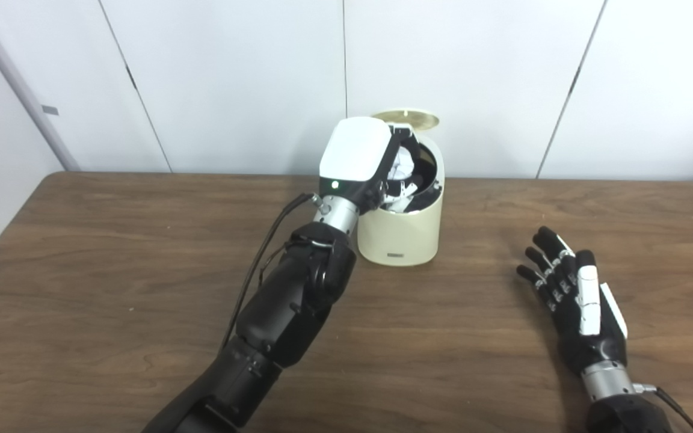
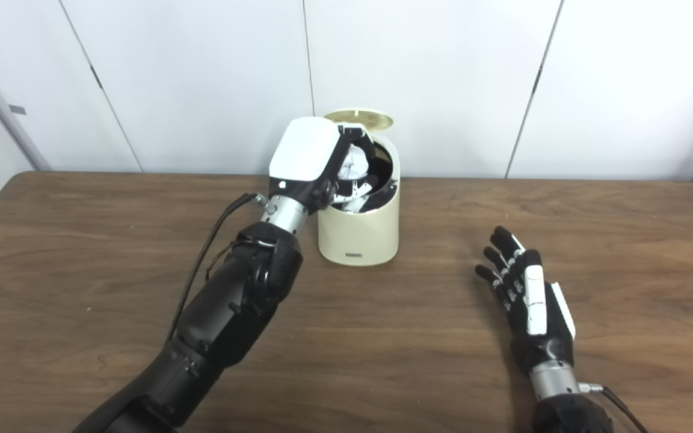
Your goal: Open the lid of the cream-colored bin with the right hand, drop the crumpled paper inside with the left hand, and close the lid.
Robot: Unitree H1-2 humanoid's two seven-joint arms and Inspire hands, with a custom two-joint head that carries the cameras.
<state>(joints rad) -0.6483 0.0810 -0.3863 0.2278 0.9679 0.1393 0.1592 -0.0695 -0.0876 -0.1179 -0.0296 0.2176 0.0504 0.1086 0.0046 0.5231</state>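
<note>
Lid (image 1: 406, 118) up on cream bin (image 1: 400, 234). Left hand (image 1: 361, 159) over mouth, fingers around crumpled paper (image 1: 402, 163); release unconfirmed. Right hand (image 1: 575, 294) spread, empty, held above table (image 1: 112, 288). Outstanding: drop, closing lid.

Brown wood-grain table (image 1: 112, 270) across the lower frame; pale wall panels (image 1: 232, 78) with dark seams filling the top.

a dark brown wood-grain table (image 1: 112, 252) is set against a white panelled wall. a cream-coloured cylindrical bin (image 1: 403, 231) is stood on it near the far edge, about midway across, its round lid (image 1: 406, 118) raised.
</note>
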